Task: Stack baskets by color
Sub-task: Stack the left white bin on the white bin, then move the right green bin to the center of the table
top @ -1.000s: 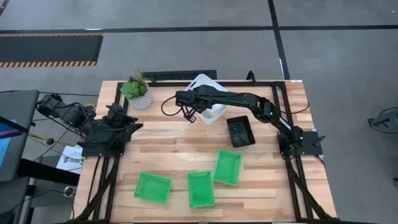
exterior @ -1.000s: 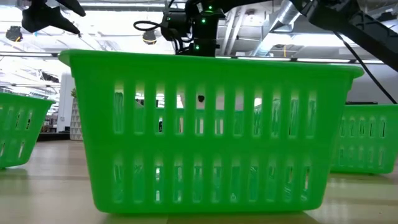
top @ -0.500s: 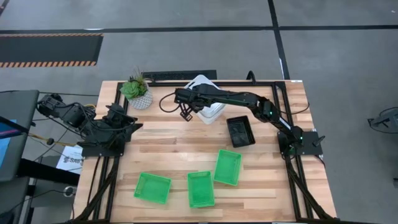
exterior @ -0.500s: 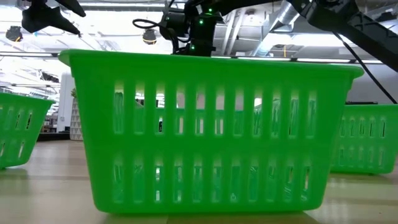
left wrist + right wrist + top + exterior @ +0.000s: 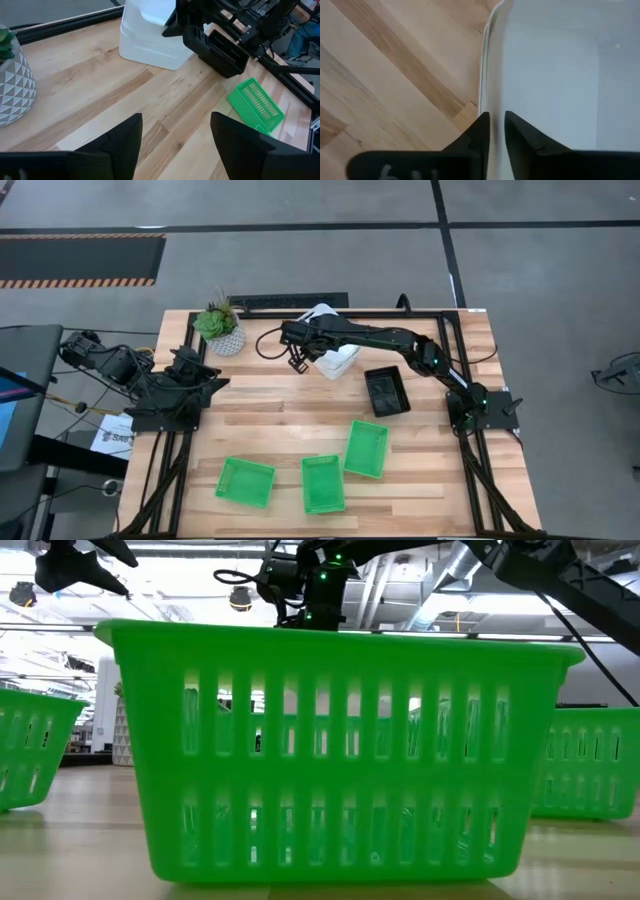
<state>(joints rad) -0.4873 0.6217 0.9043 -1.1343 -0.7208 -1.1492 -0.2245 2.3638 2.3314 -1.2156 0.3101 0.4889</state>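
A stack of white baskets [image 5: 338, 358] stands at the table's far middle, on the wood. My right gripper [image 5: 310, 345] points steeply down at the stack's left wall. Its fingers are slightly apart, one inside the top basket [image 5: 550, 75] and one outside. A black basket [image 5: 386, 391] sits right of the stack. Three green baskets [image 5: 246, 482] [image 5: 323, 483] [image 5: 367, 448] lie apart near the front edge. My left gripper [image 5: 175, 145] waits open over the table's left edge, holding nothing. My right gripper straddles the top white basket's left wall at its rim [image 5: 486, 95], coming from above. One finger [image 5: 520, 137] is inside the basket, the other [image 5: 477, 135] outside. A narrow gap shows between them. Whether either finger touches the wall, I cannot tell.
A potted plant [image 5: 220, 328] in a patterned white pot stands at the far left corner. In the low view the middle green basket [image 5: 340, 750] fills the foreground and hides the stack. Bare wood lies between the stack and the green baskets.
The top white basket, tilted and raised a second ago, has sunk and now sits level in the white stack. My right gripper has tipped at the wrist while staying over the stack's left wall.
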